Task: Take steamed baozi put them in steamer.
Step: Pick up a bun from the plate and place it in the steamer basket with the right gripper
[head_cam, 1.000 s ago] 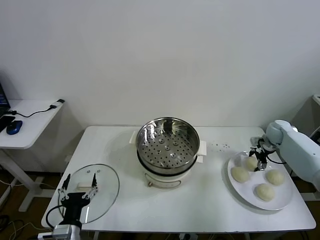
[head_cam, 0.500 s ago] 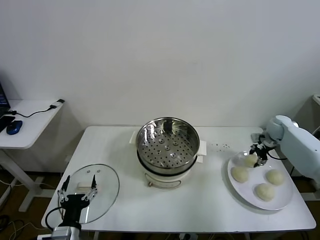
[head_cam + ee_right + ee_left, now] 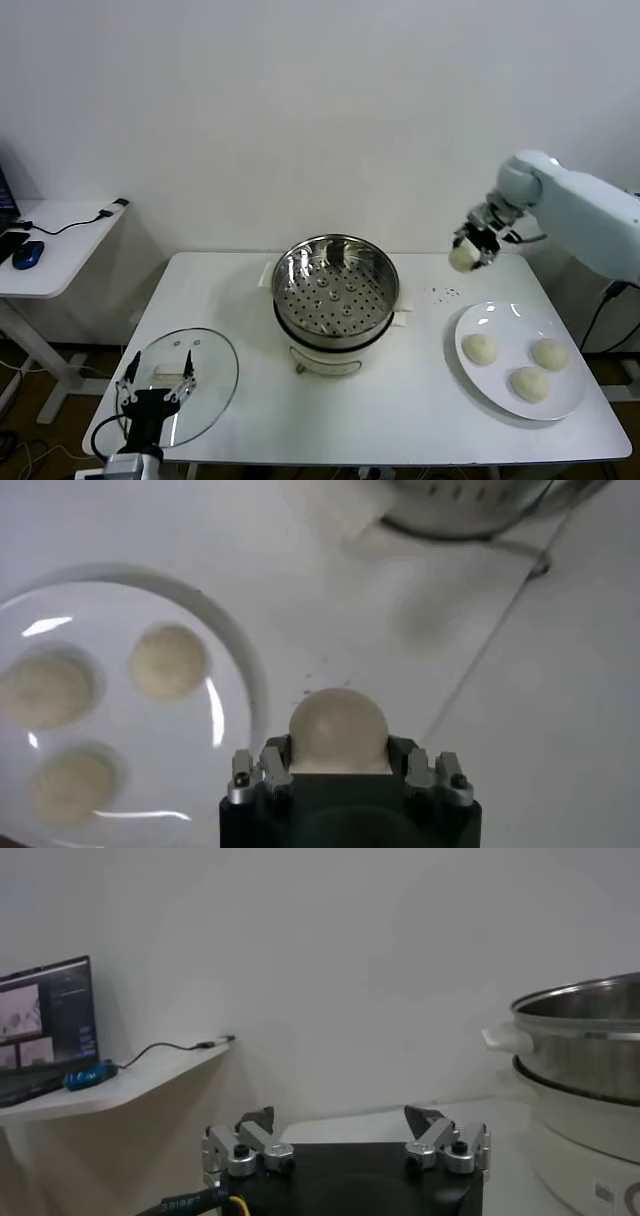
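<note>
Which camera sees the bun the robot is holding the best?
The right wrist view: the bun fills the middle, squeezed in the right gripper. The head view shows it small and far off. The left wrist view doesn't show it.

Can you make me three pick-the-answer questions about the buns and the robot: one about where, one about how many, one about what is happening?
1. Where is the glass lid?
A. On the steamer
B. On the table near the left end effector
C. On the plate

2. How many baozi lie on the plate?
A. Three
B. Four
C. One

3. What is the right end effector doing?
A. Hanging open
B. Touching the lid
C. Gripping a baozi

Answers: 1 B, the lid lies flat by the left end effector, while the steamer stands uncovered. 2 A, three remain there. 3 C, its fingers clamp one baozi in the air.
</note>
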